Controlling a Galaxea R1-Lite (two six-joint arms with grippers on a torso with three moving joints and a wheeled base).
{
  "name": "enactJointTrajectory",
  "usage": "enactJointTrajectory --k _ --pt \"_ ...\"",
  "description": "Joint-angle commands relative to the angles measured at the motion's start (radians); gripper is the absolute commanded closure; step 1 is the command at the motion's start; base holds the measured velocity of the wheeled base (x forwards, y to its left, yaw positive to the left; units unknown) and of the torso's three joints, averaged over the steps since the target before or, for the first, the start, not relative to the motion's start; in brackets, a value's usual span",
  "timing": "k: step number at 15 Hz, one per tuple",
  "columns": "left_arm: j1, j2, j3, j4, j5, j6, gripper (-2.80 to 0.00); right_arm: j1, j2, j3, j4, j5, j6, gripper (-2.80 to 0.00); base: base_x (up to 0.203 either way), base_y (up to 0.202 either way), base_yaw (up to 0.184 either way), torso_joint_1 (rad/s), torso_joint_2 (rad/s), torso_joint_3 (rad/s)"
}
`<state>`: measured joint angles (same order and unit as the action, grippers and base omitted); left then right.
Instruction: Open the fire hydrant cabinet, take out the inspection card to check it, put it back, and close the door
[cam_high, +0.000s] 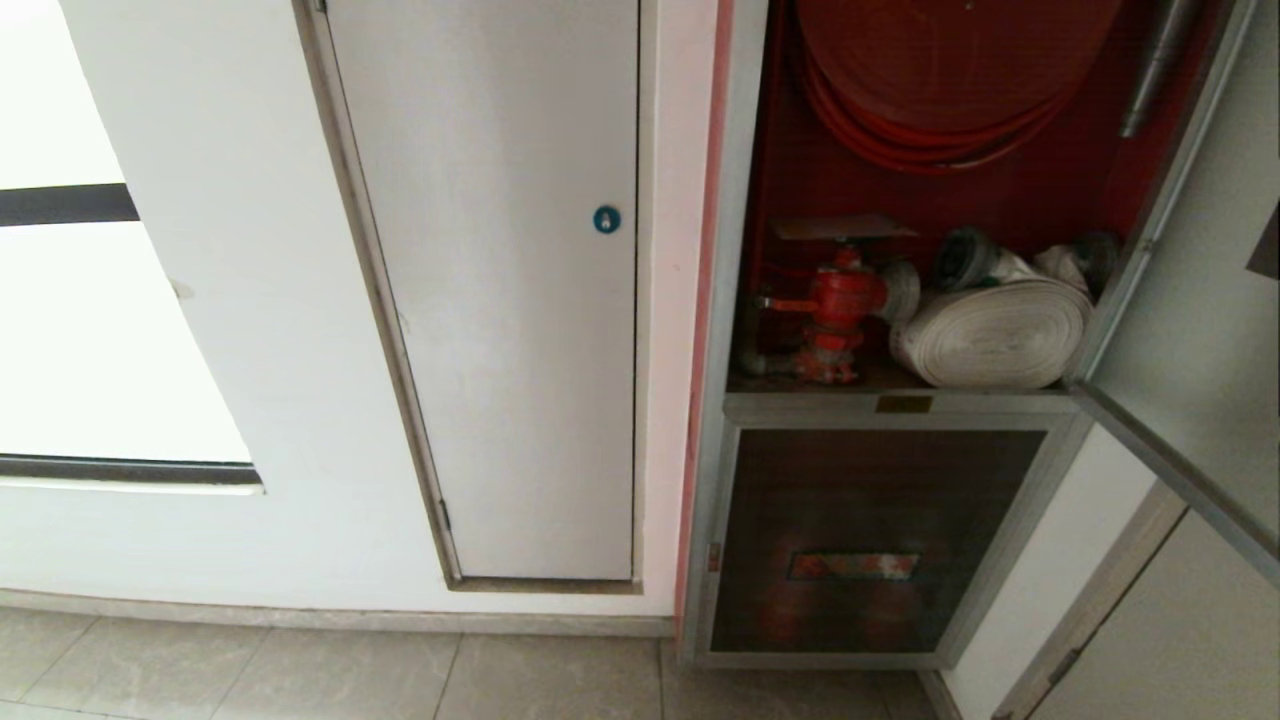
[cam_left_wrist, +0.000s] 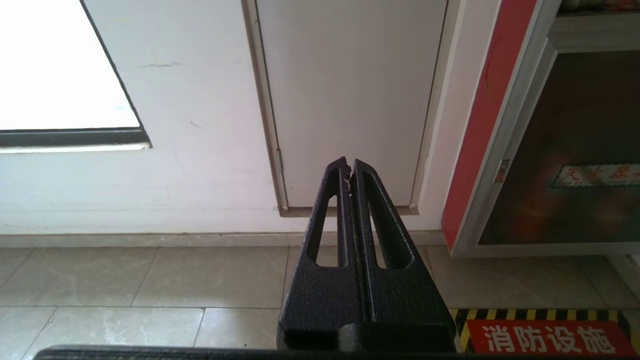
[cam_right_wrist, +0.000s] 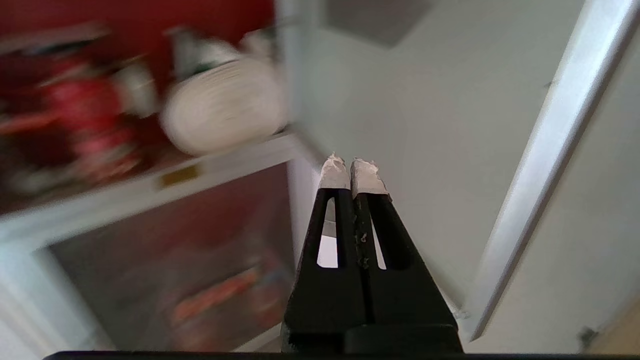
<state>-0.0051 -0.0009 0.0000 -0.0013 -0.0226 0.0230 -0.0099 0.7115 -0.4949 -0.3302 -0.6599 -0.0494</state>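
A: Where was the inspection card (cam_high: 845, 228)?
B: Lying flat atop the red valve (cam_high: 838, 300) inside the fire hydrant cabinet (cam_high: 740, 200), whose door (cam_high: 1190, 330) stood swung open.
A: And the jaws?
B: The right gripper (cam_right_wrist: 350, 167) and left gripper (cam_left_wrist: 349, 167) were both pressed together, empty.

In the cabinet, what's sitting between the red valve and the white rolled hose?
In the head view, a pale round coupling on the red valve faces the white rolled hose and fills that stretch; nothing else lies there.
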Motion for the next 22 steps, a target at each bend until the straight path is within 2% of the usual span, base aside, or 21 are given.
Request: enactJointTrajectory --k 1,3,5,7,10,12,14,16,19,22 --pt "0.001 0.001 0.002 0.000 0.001 0.000 0.00 -0.029 0.137 -0.015 -0.047 -0.014 0.001 0.00 0.000 0.000 0.000 0.000 0.00 0.000" --pt "0.001 0.001 0.002 0.000 0.000 0.000 0.00 -0.140 0.249 -0.031 -0.164 -0.015 0.002 0.00 0.000 0.000 0.000 0.000 0.00 0.000" --pt "0.000 0.001 0.002 0.000 0.001 0.000 0.00 -0.258 0.355 -0.054 -0.350 -0.013 -0.001 0.00 0.000 0.000 0.000 0.000 0.00 0.000" --pt "0.001 0.001 0.002 0.000 0.000 0.000 0.00 -0.341 0.383 -0.071 -0.480 0.014 -0.004 0.00 0.000 0.000 0.000 0.000 0.00 0.000" --pt "0.000 0.001 0.002 0.000 0.000 0.000 0.00 -0.371 0.315 -0.078 -0.506 0.028 0.006 0.00 0.000 0.000 0.000 0.000 0.00 0.000" --pt "-0.001 0.001 0.002 0.000 0.000 0.000 0.00 -0.450 0.325 -0.069 -0.559 0.049 0.050 0.00 0.000 0.000 0.000 0.000 0.00 0.000" --pt "0.000 0.001 0.002 0.000 0.001 0.000 0.00 -0.565 0.338 -0.061 -0.575 0.098 0.151 0.00 0.000 0.000 0.000 0.000 0.00 0.000" --pt "0.001 0.001 0.002 0.000 0.000 0.000 0.00 -0.701 0.346 -0.054 -0.579 0.181 0.266 0.00 0.000 0.000 0.000 0.000 0.00 0.000" --pt "0.000 0.001 0.002 0.000 0.000 0.000 0.00 -0.922 0.363 -0.034 -0.581 0.353 0.415 0.00 0.000 0.000 0.000 0.000 0.00 0.000" --pt "0.001 0.001 0.002 0.000 0.000 0.000 0.00 -1.118 0.373 -0.026 -0.582 0.535 0.523 0.00 0.000 0.000 0.000 0.000 0.00 0.000"
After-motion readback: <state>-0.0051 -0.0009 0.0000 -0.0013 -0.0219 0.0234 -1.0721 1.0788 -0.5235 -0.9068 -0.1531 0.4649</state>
